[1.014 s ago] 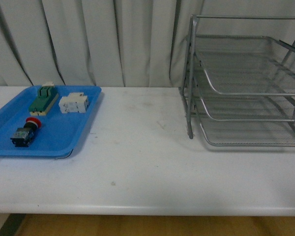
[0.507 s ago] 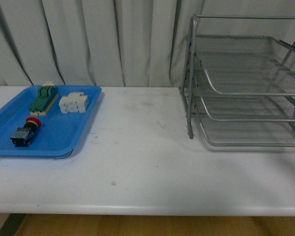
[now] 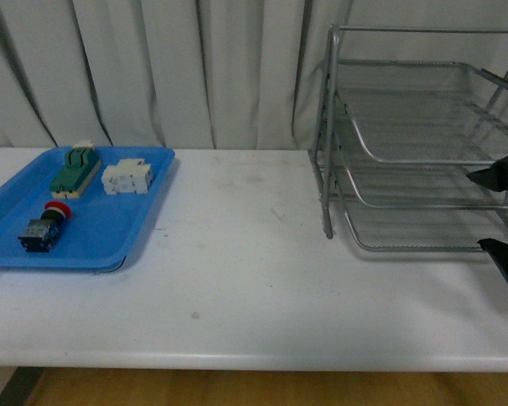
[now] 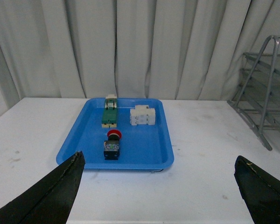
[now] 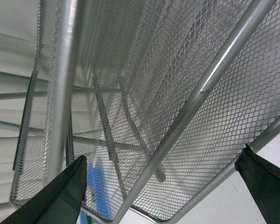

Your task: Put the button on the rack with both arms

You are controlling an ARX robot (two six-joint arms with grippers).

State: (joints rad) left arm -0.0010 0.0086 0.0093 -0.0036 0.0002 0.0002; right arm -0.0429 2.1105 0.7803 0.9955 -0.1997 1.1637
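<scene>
The button (image 3: 45, 224) is lying on its side in the blue tray (image 3: 110, 245), in the tray's front half and about midway between its side edges. Its red cap is pointing toward the tray's far edge. Nothing is touching it, so the pick-up is not yet done.

Along the far edge of the tray a green-and-cream component (image 3: 76, 171) and a white block (image 3: 127, 178) are sitting side by side, apart from the button. The tray is serving as the supply spot at the left end of the white table (image 3: 254, 288).

The rack (image 3: 423, 110), a silver three-tier wire-mesh stack, is standing at the table's right end near the far edge, well apart from the tray. All three tiers are looking empty.

The left gripper (image 4: 158, 156) is showing only in its own wrist view. Its jaws are spread wide and holding nothing, and it is facing the tray from the front, likely lined up to reach for the button.

The right gripper (image 3: 476, 210) is entering at the right edge of the front view, jaws also wide apart and empty, just in front of the rack's lower tiers. It is probably there to pull out a tier. Its wrist view is so close to the mesh that the tier it faces is unclear.
</scene>
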